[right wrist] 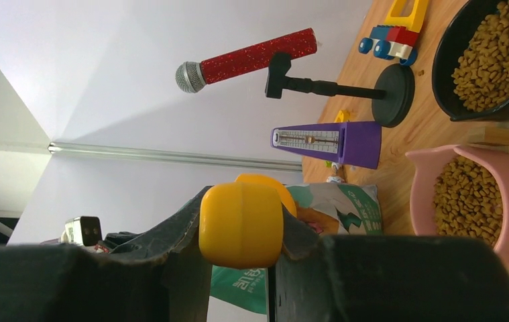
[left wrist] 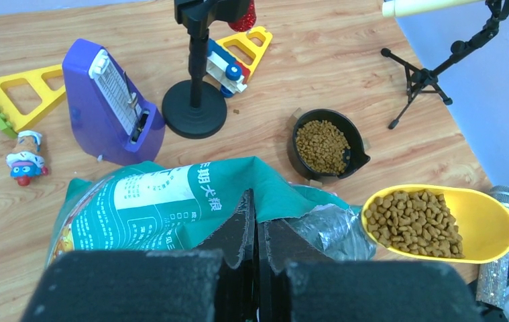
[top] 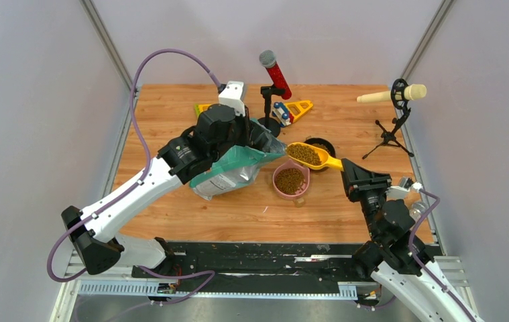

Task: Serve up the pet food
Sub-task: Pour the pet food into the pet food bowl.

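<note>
1. Two arms reach over a wooden surface (top: 171, 114). A teal-green bag (top: 228, 173) with a white label lies on it left of centre, with its torn mouth turned to the right.
2. Left pincer (left wrist: 256, 218): the jaws are fully closed and pinch the teal edge of the bag beside its mouth, where silver lining shows.
3. Right pincer (right wrist: 241, 231): the jaws are closed partway. The end of the handle of a yellow scoop (top: 313, 156) is clamped between both fingers.
4. Pet food (left wrist: 412, 218): brown kibble heaps the scoop. The scoop is held level, clear of the surface and just beside the mouth of the bag. From above, it overlaps the far rim of the pink bowl and the near part of the black bowl.
5. Pink bowl (top: 276, 182): it stands just right of the bag, on the side nearer the arm bases, and it is partly filled with kibble.
6. Black bowl (left wrist: 297, 155): it stands just beyond the pink bowl and also holds kibble.
7. Red microphone (top: 275, 72): it is tilted on a round-based stand behind the bag. A toy car (left wrist: 226, 66) sits just beside the base of the stand.
8. Cream microphone (top: 391, 95): it is on a tripod near the far right edge, well apart from the bowls.
9. Purple metronome (left wrist: 107, 100): it stands upright behind the bag, with a small figurine (left wrist: 23, 161) lying near it.
</note>
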### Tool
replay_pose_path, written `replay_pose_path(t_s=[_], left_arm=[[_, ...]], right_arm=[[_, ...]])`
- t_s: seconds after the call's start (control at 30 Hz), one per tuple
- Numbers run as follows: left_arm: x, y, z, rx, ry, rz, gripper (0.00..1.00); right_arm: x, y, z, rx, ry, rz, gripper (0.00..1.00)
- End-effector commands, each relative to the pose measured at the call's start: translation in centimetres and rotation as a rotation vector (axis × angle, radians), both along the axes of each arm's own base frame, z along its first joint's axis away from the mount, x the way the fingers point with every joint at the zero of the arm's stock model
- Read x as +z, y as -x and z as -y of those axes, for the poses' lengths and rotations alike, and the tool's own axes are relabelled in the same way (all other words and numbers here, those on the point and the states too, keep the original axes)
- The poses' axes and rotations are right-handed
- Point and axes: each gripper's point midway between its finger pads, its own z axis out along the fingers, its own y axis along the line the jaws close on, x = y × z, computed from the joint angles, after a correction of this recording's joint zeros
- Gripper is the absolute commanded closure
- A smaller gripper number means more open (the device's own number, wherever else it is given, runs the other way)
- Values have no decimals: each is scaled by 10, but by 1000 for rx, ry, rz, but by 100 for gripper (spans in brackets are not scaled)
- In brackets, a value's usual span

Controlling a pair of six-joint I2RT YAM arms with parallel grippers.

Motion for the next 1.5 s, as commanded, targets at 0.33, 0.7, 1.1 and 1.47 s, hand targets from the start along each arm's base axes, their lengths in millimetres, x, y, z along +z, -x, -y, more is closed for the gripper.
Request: replay_pose_path(t_s=[0.33, 0.7, 1.1, 1.47], left_arm=[[35, -5, -1, 29, 103, 86, 100], [29, -10, 8, 20, 95, 71, 100], [27, -9, 4, 28, 83, 78, 100], [23, -9, 5, 26, 80, 74, 100]], right_arm=[[-29, 6, 11, -30, -29, -30, 100], [-23, 11, 18, -40, -5, 8, 100], [-76, -1, 20, -94, 134, -137, 100], [-110, -12, 14, -90, 331, -271, 100]])
